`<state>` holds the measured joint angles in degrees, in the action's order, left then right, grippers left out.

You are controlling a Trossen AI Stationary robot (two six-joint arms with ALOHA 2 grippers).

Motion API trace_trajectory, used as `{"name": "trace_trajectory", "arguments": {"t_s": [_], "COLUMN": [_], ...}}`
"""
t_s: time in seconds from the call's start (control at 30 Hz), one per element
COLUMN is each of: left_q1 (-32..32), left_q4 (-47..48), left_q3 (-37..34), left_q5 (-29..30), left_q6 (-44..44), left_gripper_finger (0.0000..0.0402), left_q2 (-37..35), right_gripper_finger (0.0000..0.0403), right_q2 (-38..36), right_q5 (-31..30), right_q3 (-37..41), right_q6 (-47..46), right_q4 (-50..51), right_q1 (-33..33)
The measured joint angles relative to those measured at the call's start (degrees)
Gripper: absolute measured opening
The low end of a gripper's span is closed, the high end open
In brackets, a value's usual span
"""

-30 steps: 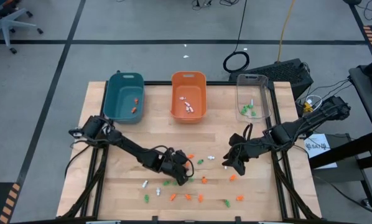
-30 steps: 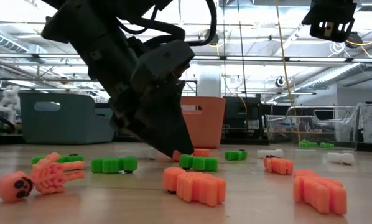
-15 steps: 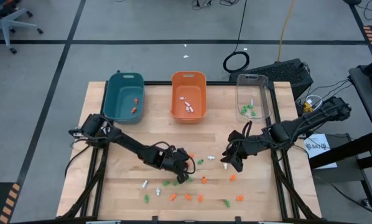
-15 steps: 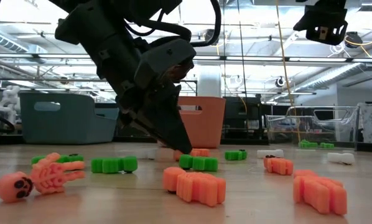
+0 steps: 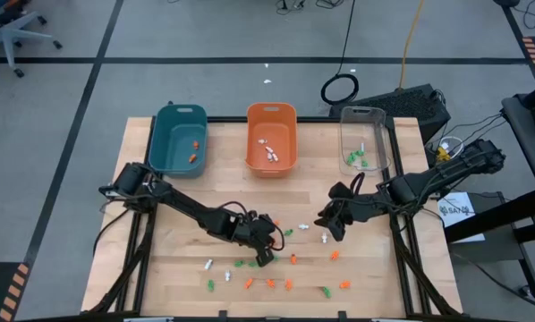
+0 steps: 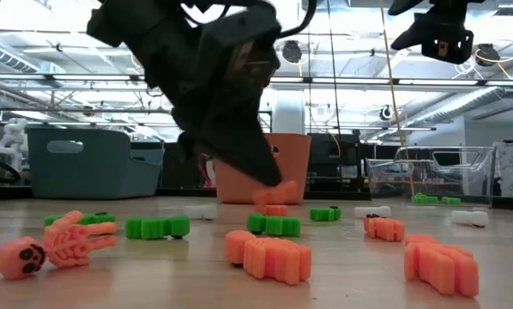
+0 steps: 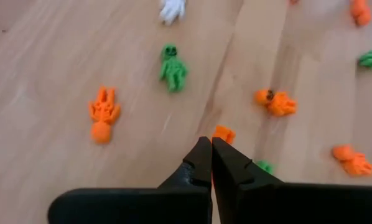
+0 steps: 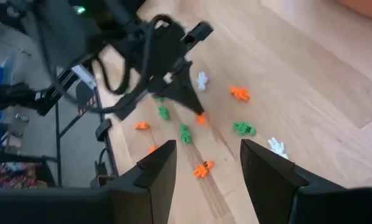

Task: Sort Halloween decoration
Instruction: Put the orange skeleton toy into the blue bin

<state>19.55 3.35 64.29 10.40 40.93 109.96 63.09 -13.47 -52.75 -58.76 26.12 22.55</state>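
Small orange, green and white Halloween decoration trinkets [image 5: 290,259] lie scattered on the near half of the wooden table [image 5: 160,233]. My left gripper [image 5: 266,258] hangs over them, shut on one orange trinket [image 6: 278,193], which is a little above the tabletop. My right gripper [image 5: 326,224] hovers higher toward the table's right, open and with nothing between its fingers [image 8: 158,168]. An orange skeleton figure [image 6: 55,245] lies flat at the near left. My left gripper pinches the orange trinket's near end [image 7: 223,133] between the free ends of its two fingers. The fingers [image 6: 248,154] slant down from above. The trinket sticks out past the fingertips and is lifted clear of the table.
Three bins stand along the far edge: teal [image 5: 179,139], orange [image 5: 271,137] and clear [image 5: 364,139], each with a few trinkets inside. Bare wood lies between the bins and the scattered pieces. Cables and a dark box [image 5: 411,103] sit beyond the far right corner.
My left gripper has shut on the orange trinket and risen, lifting it off the table. My right gripper has moved slightly toward the far side and turned a little.
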Motion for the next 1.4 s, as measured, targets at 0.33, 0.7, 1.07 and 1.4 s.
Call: {"name": "trace_trajectory", "arguments": {"t_s": [0.33,0.7,1.07,1.4], "left_q1": [-0.2,-1.6,-3.2,-3.5], "left_q4": [1.7,0.0,-4.6,-3.9], "left_q3": [-0.1,-0.1,-0.1,-0.1], "left_q5": [-1.7,-7.7,-7.7,-1.7], "left_q6": [-2.5,-2.5,-4.1,-12.0], "left_gripper_finger": [0.0000,0.0000,0.0000,0.0000], "left_q2": [-2.0,-4.0,-15.2,-26.9], "right_gripper_finger": [0.0162,0.0162,0.0162,0.0162], "right_q2": [0.0,0.0,0.0,0.0], "right_q5": [-1.7,-3.5,-4.7,-7.7], "right_q3": [0.0,0.0,0.0,0.0], "right_q6": [-0.6,-1.0,-0.6,-0.4], "right_q4": [0.3,0.5,0.3,-1.4], "right_q1": [0.0,0.0,-0.5,-0.8]}}
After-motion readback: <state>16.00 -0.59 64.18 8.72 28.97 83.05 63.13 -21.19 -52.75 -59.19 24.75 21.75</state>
